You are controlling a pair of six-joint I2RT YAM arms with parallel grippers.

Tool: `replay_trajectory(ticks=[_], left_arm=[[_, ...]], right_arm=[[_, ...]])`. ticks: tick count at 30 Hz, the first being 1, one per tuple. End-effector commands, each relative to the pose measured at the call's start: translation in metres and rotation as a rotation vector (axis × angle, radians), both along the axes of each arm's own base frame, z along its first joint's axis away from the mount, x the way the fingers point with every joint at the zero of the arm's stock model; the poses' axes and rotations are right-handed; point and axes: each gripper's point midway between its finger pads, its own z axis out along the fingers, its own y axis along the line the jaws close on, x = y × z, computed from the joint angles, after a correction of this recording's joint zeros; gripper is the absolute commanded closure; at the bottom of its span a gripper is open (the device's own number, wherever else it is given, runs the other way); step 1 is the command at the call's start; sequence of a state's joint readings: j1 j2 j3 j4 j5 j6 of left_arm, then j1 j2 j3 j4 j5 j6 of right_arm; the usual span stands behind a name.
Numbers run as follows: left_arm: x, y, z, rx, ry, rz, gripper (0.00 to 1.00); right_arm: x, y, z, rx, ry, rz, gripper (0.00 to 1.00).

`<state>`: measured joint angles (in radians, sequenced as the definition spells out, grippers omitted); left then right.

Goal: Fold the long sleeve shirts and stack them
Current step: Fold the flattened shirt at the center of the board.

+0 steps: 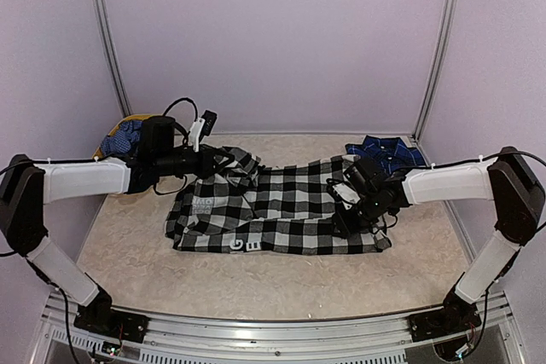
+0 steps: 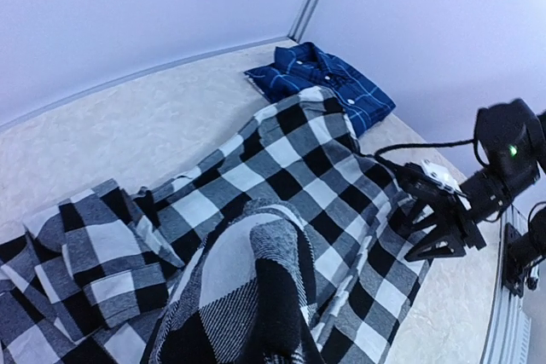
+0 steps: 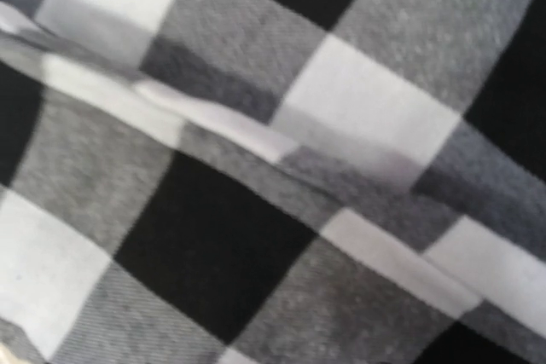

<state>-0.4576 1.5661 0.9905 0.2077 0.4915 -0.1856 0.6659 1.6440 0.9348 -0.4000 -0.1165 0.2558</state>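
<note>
Soft, even light falls from overhead with a cool lilac cast on the walls (image 1: 273,40), bright without glare, leaving only a faint shadow along the near hem of the check shirt (image 1: 273,210) on the surface (image 1: 281,283). From above I see everything sharp, though the frame posts (image 1: 107,31) lean and bow slightly toward the edges. At my left wrist the cloth nearest the lens is in focus and the far end stays crisp, and my right wrist sees only close, soft, blurred checks.
</note>
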Motion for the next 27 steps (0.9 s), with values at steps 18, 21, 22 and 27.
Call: replay_trajectory(ticks=[18,21,22,27], left_arm=[[-0.187,-0.029,-0.161,0.369,0.093,-0.136,0.5],[-0.189,-0.023,-0.154,0.354,0.076,-0.098,0.26],[-0.189,-0.021,-0.151,0.347,0.07,-0.09,0.15],[-0.168,-0.009,-0.116,0.224,0.062,-0.02,0.01]], right_arm=[[0.017,0.022,0.027,0.07,-0.055,0.008,0.52],[0.016,0.025,0.025,0.078,-0.048,0.012,0.52],[0.016,0.026,0.025,0.081,-0.046,0.012,0.52],[0.013,0.027,0.022,0.077,-0.041,0.016,0.52]])
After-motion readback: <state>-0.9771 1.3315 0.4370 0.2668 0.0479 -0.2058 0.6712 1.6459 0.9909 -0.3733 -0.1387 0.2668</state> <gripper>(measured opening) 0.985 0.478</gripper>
